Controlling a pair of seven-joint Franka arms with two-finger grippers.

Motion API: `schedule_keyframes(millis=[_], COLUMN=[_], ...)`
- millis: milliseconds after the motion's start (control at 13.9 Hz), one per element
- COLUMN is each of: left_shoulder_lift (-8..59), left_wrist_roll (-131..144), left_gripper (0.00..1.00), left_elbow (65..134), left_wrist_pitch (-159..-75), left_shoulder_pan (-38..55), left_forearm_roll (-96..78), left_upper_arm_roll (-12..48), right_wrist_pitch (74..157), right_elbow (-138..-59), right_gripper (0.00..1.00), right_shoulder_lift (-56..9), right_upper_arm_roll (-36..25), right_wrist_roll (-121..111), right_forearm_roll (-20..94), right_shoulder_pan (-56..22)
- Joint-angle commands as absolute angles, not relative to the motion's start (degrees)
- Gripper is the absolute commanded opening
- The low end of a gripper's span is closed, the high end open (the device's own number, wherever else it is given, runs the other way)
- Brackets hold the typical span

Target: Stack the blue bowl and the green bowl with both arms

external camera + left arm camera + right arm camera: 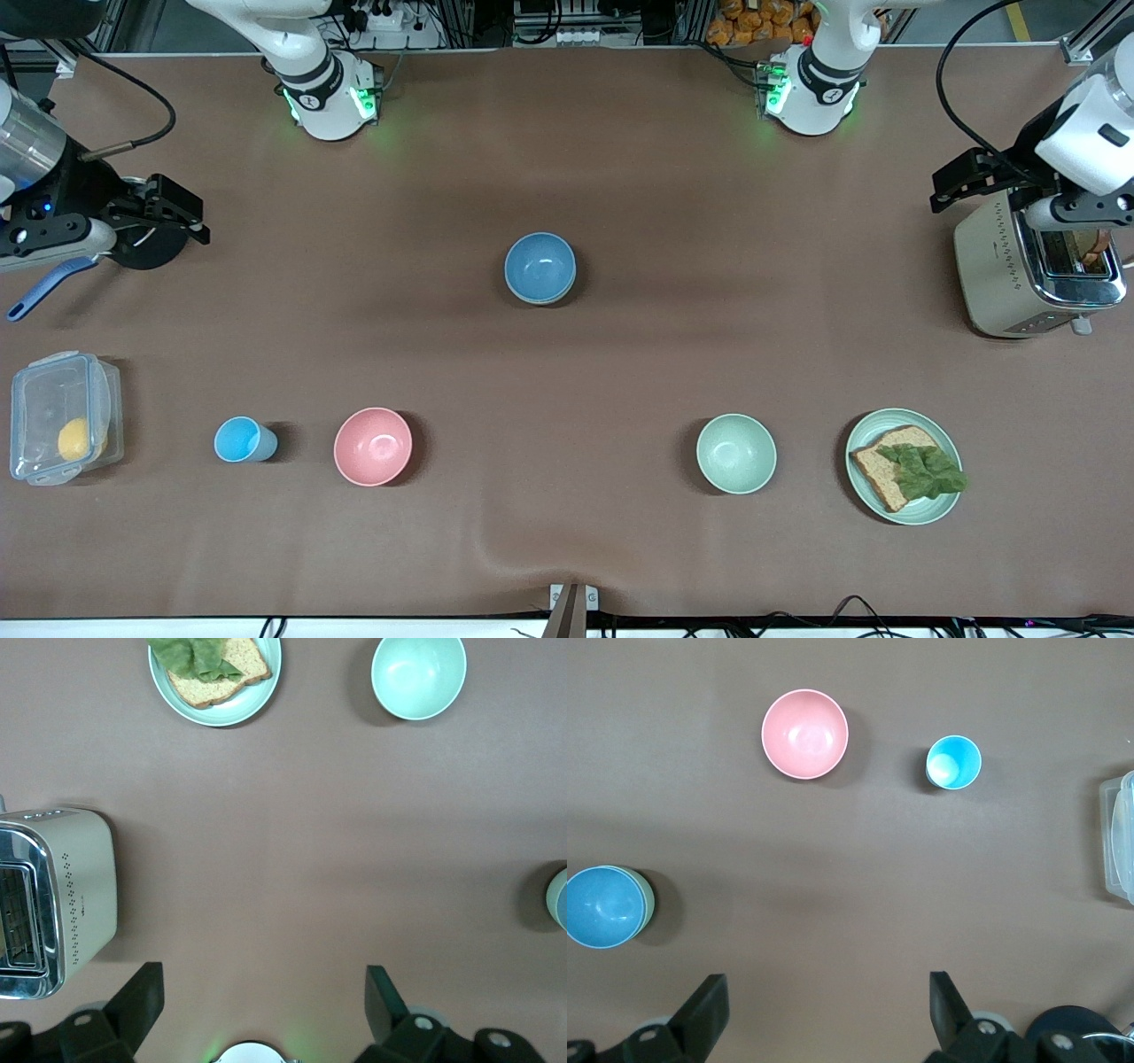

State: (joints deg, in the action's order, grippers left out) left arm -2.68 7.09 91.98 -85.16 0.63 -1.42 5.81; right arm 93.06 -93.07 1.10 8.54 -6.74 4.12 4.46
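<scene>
The blue bowl (539, 264) sits mid-table, nested in a pale green bowl whose rim (649, 904) shows under it; the blue bowl also shows in the right wrist view (602, 906). A second green bowl (735, 453) stands alone nearer the front camera, toward the left arm's end, and shows in the left wrist view (418, 675). My left gripper (964, 182) is open and empty, up beside the toaster (1019, 275); its own view shows it wide open (264, 994). My right gripper (182, 217) is open and empty at the right arm's end (828, 997).
A pink bowl (373, 446) and a light-blue cup (241, 439) stand nearer the camera. A clear container (62, 430) holds a yellow item. A plate (921, 514) carries bread and lettuce. A blue-handled pan (49, 285) lies by the right gripper.
</scene>
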Motion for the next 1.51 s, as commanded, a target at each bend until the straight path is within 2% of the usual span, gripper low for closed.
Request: schedule_keyframes(millis=[0, 502, 1435], left_shoulder_lift=[-2.29, -2.29, -2.29], left_wrist_roll=[7.29, 7.21, 7.21], left_gripper=[1.0, 1.0, 1.0], left_elbow=[91.76, 92.02, 92.11], left_wrist_pitch=[-84.2, -84.2, -84.2], left_shoulder_pan=[0.35, 0.53, -0.61], left_forearm_roll=[-1.32, -0.7, -0.7], left_upper_arm_roll=[6.77, 6.86, 6.24], right_wrist_pitch=[92.99, 92.81, 92.81], right_elbow=[-94.04, -94.13, -93.96], right_gripper=[1.0, 1.0, 1.0], right_shoulder_lift=[2.37, 2.11, 1.67], right_upper_arm_roll=[9.32, 6.24, 6.33], right_wrist_roll=[-7.38, -7.47, -7.38], right_forearm_roll=[2.99, 2.99, 2.99], right_shoulder_pan=[5.1, 2.55, 2.99])
